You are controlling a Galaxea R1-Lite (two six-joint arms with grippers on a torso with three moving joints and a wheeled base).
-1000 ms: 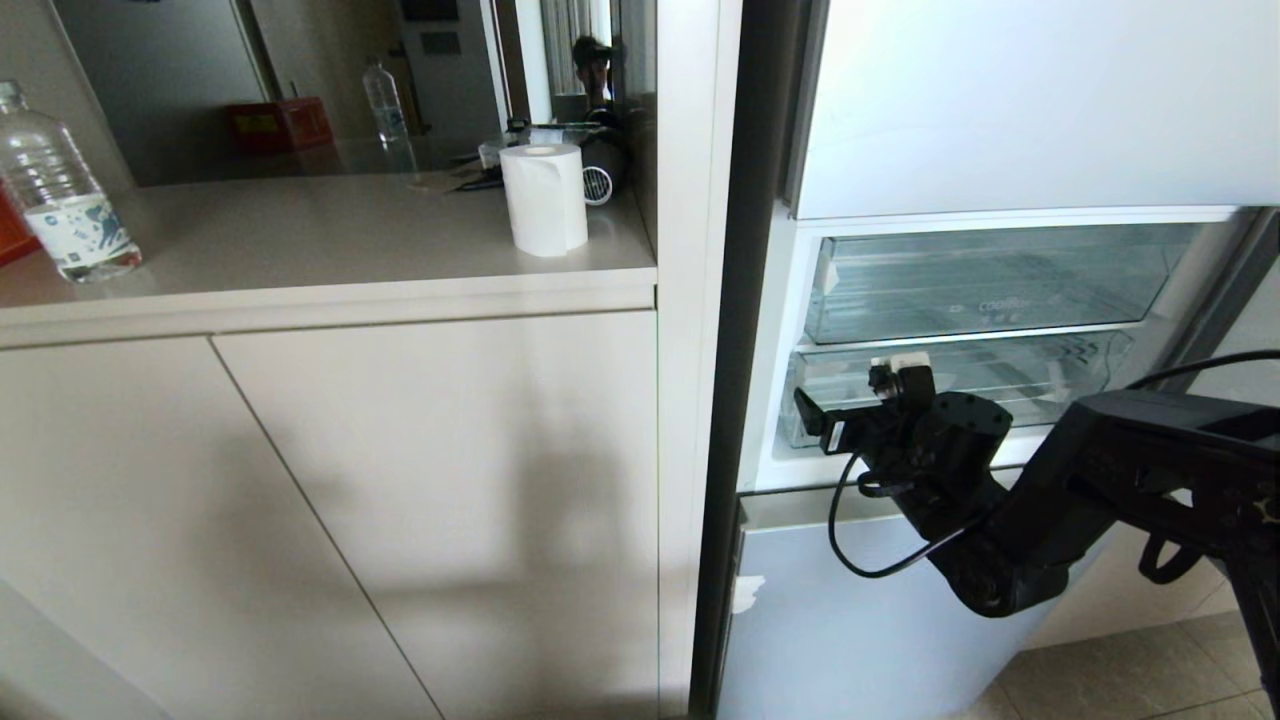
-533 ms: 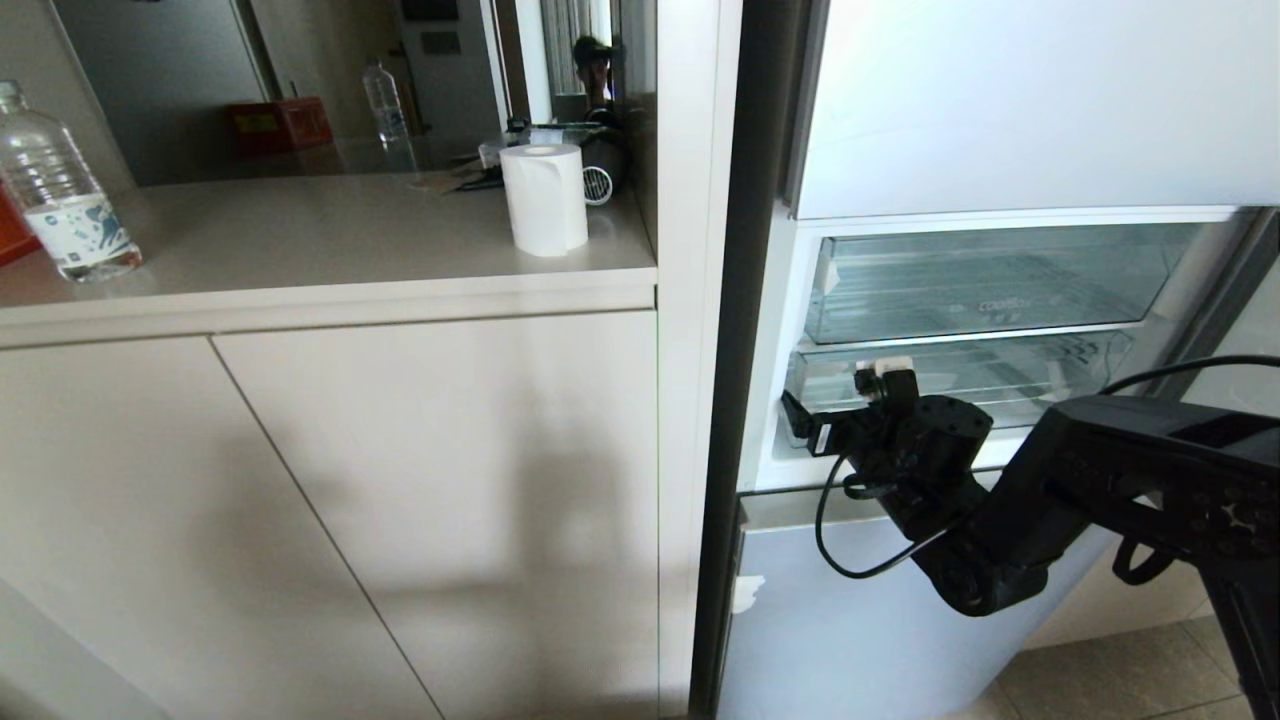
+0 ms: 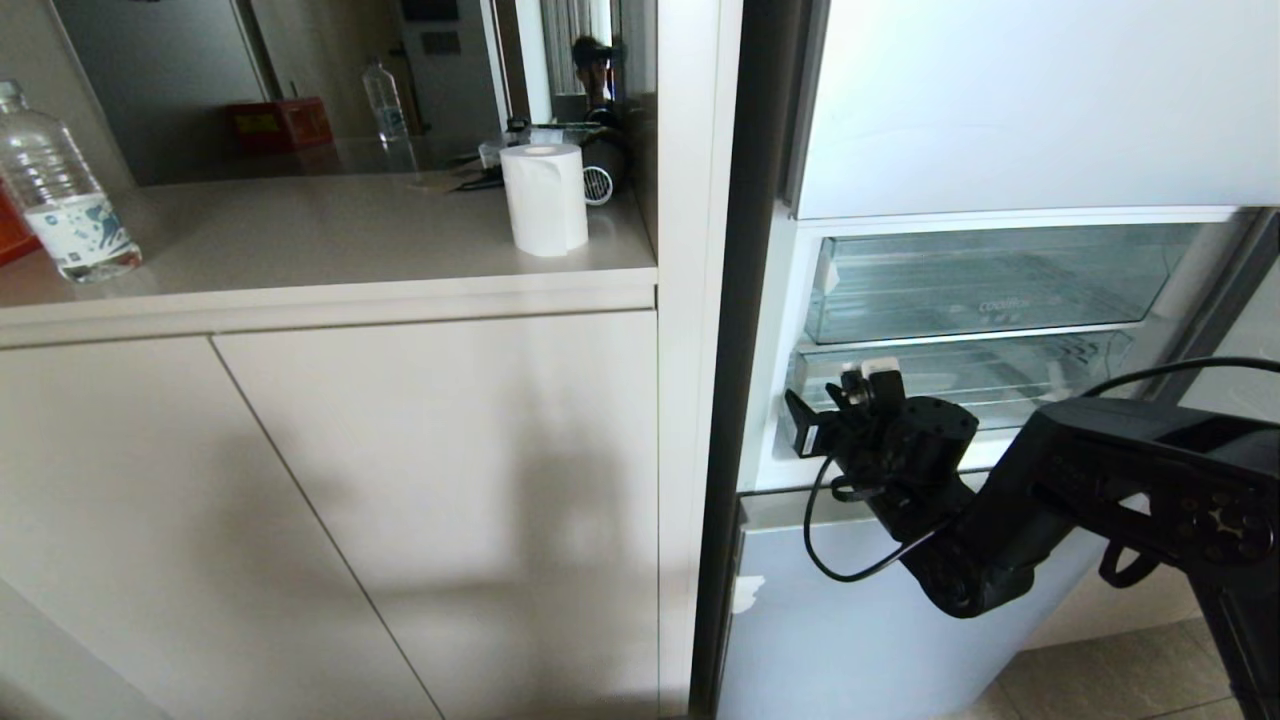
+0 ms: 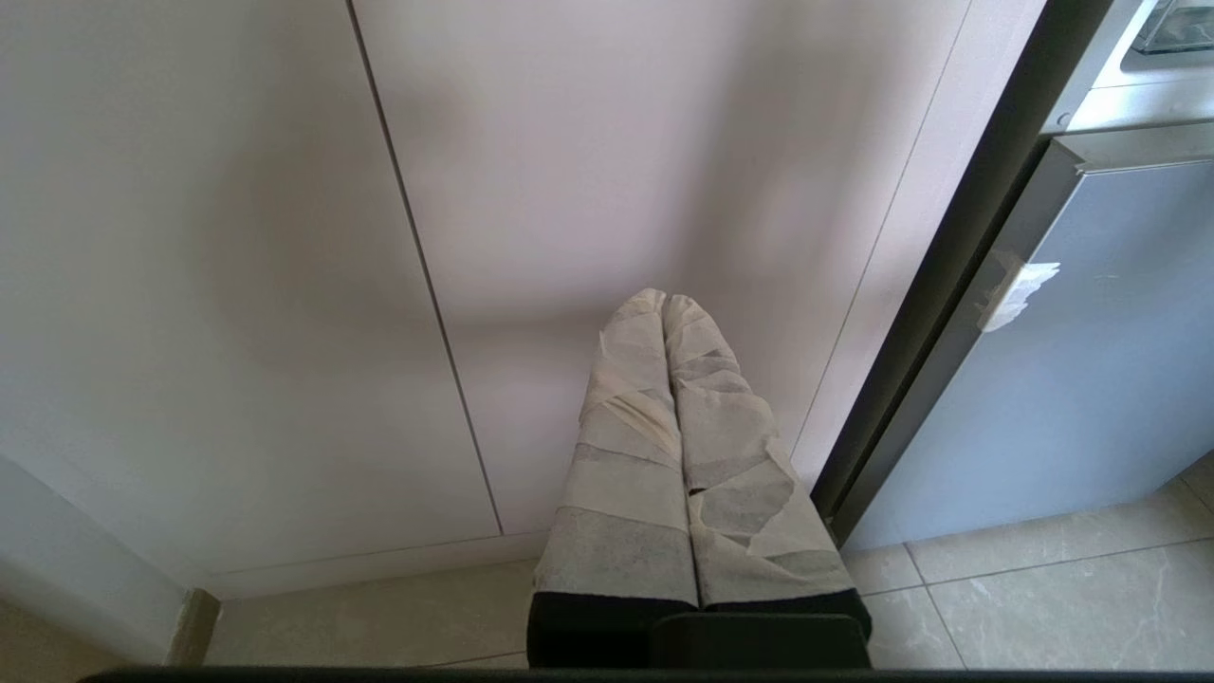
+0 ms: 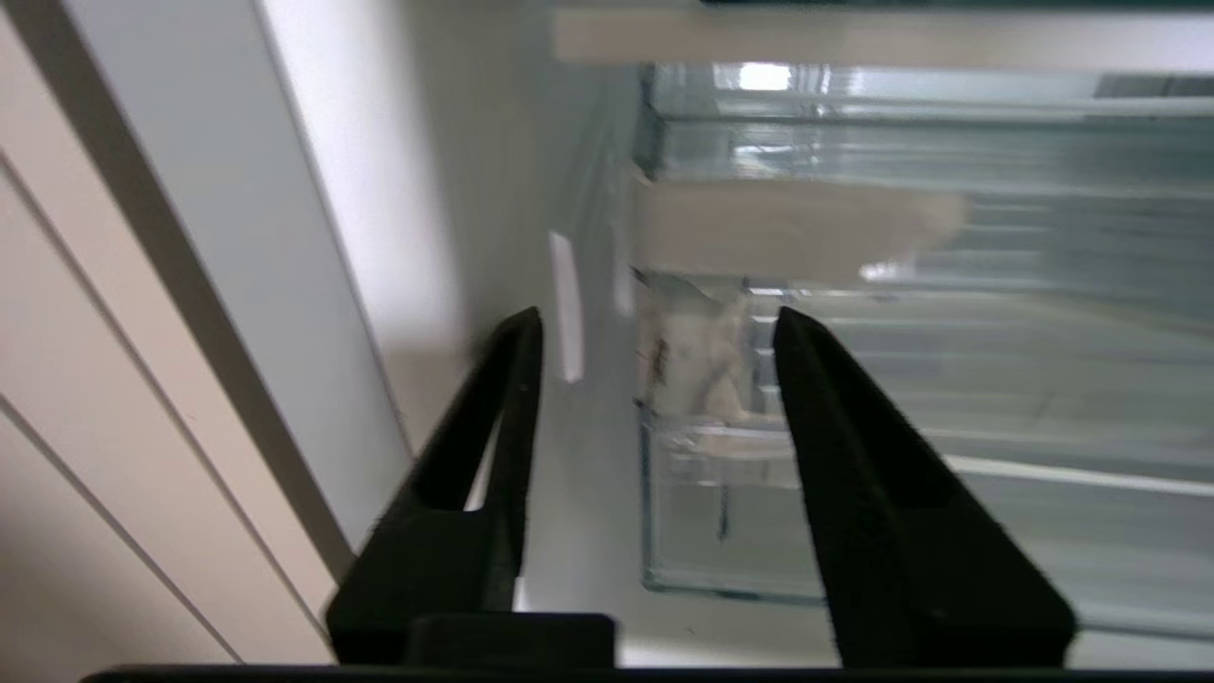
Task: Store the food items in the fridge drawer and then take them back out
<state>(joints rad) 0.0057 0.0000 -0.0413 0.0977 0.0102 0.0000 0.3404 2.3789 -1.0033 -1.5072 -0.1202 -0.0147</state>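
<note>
Nearest, the left gripper (image 4: pixel 669 304) points at the cabinet door (image 4: pixel 237 237) just above the floor (image 4: pixel 1043 598); its two taped fingers (image 4: pixel 626 446) are pressed together with nothing between them.

Farther off, the right gripper (image 5: pixel 654 327) is at the left front corner of the fridge drawer (image 3: pixel 1000 375), the lower of two clear bins. Its black fingers (image 5: pixel 854 455) stand partly apart, with a clear gap between them. That corner, with its white tape scraps (image 5: pixel 688 356), shows in the gap; whether either finger touches the plastic cannot be told. Nothing is held.

Above the drawer sits the upper bin (image 3: pixel 990 280), with faint lettering on its front.

Farthest, a paper roll (image 3: pixel 543 198) and a water bottle (image 3: pixel 62 195) stand on the counter (image 3: pixel 300 240), well apart. No food items are in view.
</note>
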